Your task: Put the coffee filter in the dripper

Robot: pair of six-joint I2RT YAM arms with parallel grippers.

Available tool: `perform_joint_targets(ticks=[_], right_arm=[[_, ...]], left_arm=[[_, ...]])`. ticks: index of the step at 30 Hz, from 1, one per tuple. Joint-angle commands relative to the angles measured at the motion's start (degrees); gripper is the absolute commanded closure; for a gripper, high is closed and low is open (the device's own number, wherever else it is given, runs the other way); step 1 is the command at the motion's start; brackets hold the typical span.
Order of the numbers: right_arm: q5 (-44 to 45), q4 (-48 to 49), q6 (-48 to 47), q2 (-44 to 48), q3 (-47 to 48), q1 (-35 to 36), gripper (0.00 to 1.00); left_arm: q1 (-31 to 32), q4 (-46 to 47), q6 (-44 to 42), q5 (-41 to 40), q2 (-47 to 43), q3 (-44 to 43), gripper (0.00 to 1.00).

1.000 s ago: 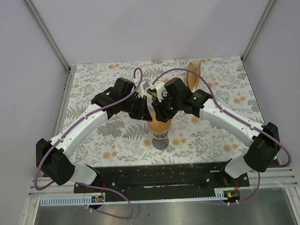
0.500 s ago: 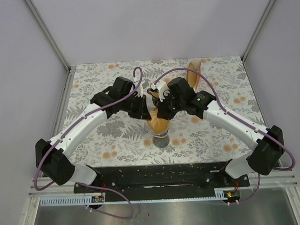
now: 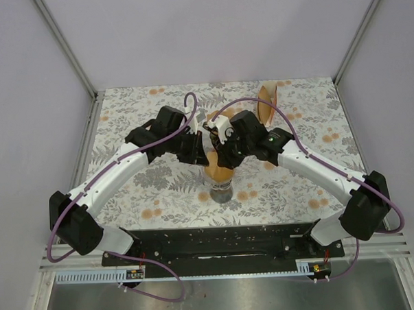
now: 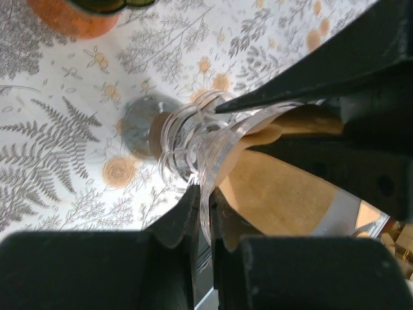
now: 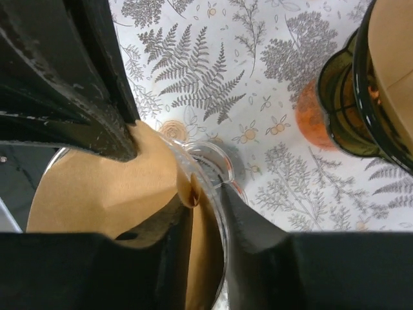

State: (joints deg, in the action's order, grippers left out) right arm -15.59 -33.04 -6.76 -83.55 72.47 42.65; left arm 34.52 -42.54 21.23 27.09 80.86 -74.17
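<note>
The clear plastic dripper (image 3: 220, 180) stands mid-table with the brown coffee filter (image 3: 218, 169) inside its cone. In the left wrist view my left gripper (image 4: 205, 194) is shut on the dripper (image 4: 191, 143) wall, with the filter (image 4: 284, 194) just right of it. My right gripper (image 5: 206, 194) straddles the opposite rim of the dripper (image 5: 213, 161). One of its fingers lies inside on the filter (image 5: 103, 187) and the other stands outside the clear wall. Its jaws are apart, with a curled filter edge and the wall between them.
A dark green see-through dripper with a brown filter in it stands on an orange base behind the right arm; in the right wrist view this dripper (image 5: 352, 90) is at the upper right. Both arms crowd the clear dripper. The floral tablecloth (image 3: 153, 191) covers the table.
My right gripper has closed partway at the dripper rim. The filter sits a little lower in the cone. The left gripper has not moved.
</note>
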Motion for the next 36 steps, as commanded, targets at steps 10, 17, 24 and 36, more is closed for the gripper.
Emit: perform_joint_targets(ticks=[10,17,24,36], right_arm=[[0.8,0.5,-0.2,-1.0,0.0,0.2,0.96],[1.3,0.1,0.3,-0.3,0.0,0.1,0.52],[1.0,-0.4,0.9,2.2,0.7,0.2,0.30],[3.5,-1.3,0.4,3.8,1.1,0.1,0.25]], left_arm=[[-0.2,1.4,0.6,-0.2,0.2,-2.0,1.00],[-0.2,1.4,0.6,0.0,0.4,-2.0,1.00],[-0.2,1.3,0.5,0.0,0.6,-2.4,0.89],[-0.2,-0.3,-0.6,0.9,0.4,-5.9,0.57]])
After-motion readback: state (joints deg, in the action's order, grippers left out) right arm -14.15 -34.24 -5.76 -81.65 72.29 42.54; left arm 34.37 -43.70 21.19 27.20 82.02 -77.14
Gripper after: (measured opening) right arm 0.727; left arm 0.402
